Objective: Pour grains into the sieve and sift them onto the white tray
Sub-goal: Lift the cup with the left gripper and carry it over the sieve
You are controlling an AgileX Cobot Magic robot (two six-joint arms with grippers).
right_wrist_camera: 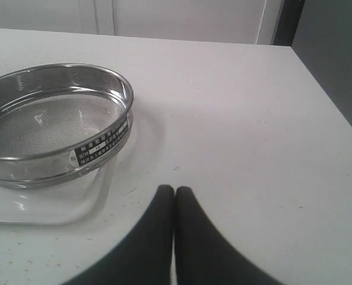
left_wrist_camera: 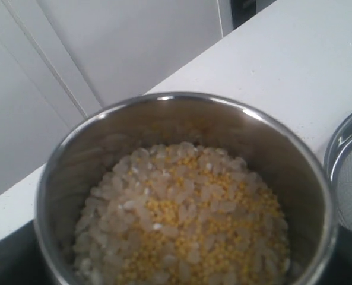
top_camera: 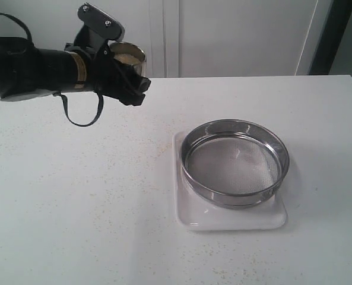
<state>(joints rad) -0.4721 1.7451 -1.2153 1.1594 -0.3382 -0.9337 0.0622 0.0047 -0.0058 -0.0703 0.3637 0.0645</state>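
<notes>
Nearest you, the right gripper [right_wrist_camera: 174, 196] idles well above the table [top_camera: 75, 196], fingers pressed together, holding nothing, just beside the white tray [top_camera: 223, 222]. It doesn't show in the exterior view.

The sieve [top_camera: 234, 161] sits on that tray. The mesh looks bare, but it's too fine to rule out a few specks. The tray's far edge is hidden behind the sieve ring, and the label on the ring is unreadable.

Farthest back on the left, the left gripper [top_camera: 123, 68] holds the cup [top_camera: 128, 56] raised above the table and well apart from the sieve. The fingers are spread wide around the cup wall. The grains [left_wrist_camera: 181, 219] are all in the cup, yellow and pale bits mixed.

My read: you're in the carry step, with the pour not started. Next move: bring the cup over the mesh centre, then tip it slowly. A fast tip would likely throw grains past the ring.

The left wrist view cuts off the cup's near rim and shows the fingers only as dark blurs. I'm judging the grip from the exterior view only.
</notes>
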